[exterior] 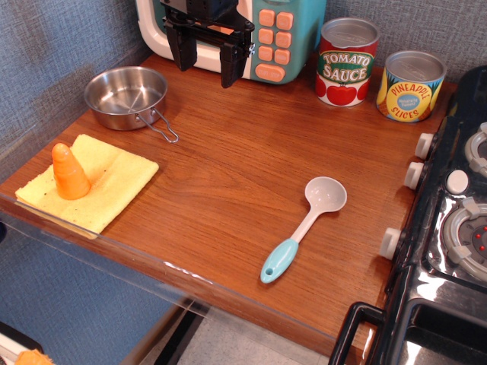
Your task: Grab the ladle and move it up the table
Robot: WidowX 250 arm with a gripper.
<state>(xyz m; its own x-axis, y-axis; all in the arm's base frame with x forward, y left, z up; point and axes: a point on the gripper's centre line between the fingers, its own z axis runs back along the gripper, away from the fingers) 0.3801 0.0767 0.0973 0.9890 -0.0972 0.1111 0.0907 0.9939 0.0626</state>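
The ladle (303, 228) lies flat on the brown wooden table (228, 175), right of centre near the front. Its pale grey-white bowl (326, 194) points toward the back right and its light blue handle end (278, 261) points toward the front edge. My black gripper (207, 59) hangs at the back of the table in front of the toy microwave, far up and left of the ladle. Its two fingers are spread apart and nothing is between them.
A steel pan (125, 96) with a wire handle sits at the back left. An orange carrot (68, 172) stands on a yellow cloth (91, 181) at the front left. Tomato sauce (347, 62) and pineapple (411, 86) cans stand at the back right. A black toy stove (449, 228) borders the right side.
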